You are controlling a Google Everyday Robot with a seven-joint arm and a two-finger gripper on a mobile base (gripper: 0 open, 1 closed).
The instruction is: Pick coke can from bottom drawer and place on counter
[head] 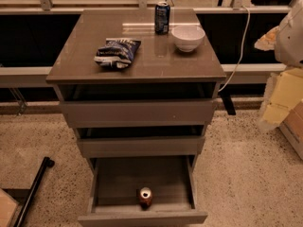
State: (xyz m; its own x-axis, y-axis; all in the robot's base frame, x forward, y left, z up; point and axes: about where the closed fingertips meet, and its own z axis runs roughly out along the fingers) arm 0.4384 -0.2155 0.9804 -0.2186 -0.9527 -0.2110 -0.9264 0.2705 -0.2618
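Note:
The coke can (145,196), red with a silver top, stands upright in the bottom drawer (142,218), near the middle of its front wall. The drawer is pulled out wide. The counter (80,51) is the glossy grey-brown top of the cabinet above it. My gripper (282,96) shows as pale yellow shapes at the right edge, below a white part of the arm (291,32). It is to the right of the cabinet, higher than the counter and far from the can.
On the counter are a dark blue can (162,17), a white bowl (188,37) and a blue chip bag (117,52). The two upper drawers (137,112) stand slightly out. A black pole (33,193) lies on the floor at left. A white cable (242,41) hangs at right.

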